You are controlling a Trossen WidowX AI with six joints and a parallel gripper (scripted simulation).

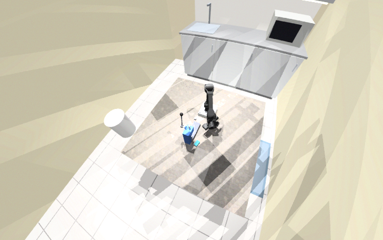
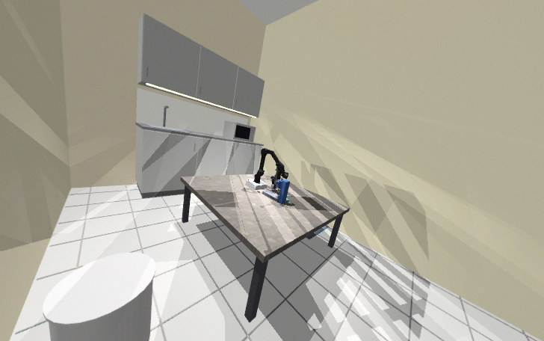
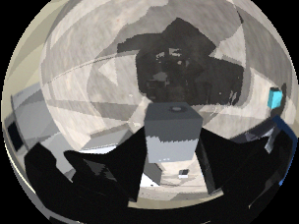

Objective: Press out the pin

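Gray block (image 3: 173, 132) sits gripped between the fingers of the tool (image 1: 208, 126) (image 3: 168, 127), off the press bed (image 1: 195, 129). From above, the blue press (image 1: 188, 135) (image 2: 283, 191) stands at the tool's eight o'clock on the bench (image 1: 169, 147) (image 2: 256, 224), its black-knobbed lever (image 1: 181, 120) upright toward eleven.

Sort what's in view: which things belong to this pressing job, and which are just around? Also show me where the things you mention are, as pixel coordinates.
Part of the job:
- gray block (image 3: 173, 133), in the gripper (image 1: 207, 127) (image 3: 168, 127)
- blue press (image 1: 187, 136) (image 2: 283, 191)
- lever (image 1: 181, 120)

Just around:
- white cylinder (image 1: 120, 122) (image 2: 100, 287)
- microwave (image 1: 291, 28) (image 2: 240, 130)
- faucet (image 1: 209, 13) (image 2: 164, 116)
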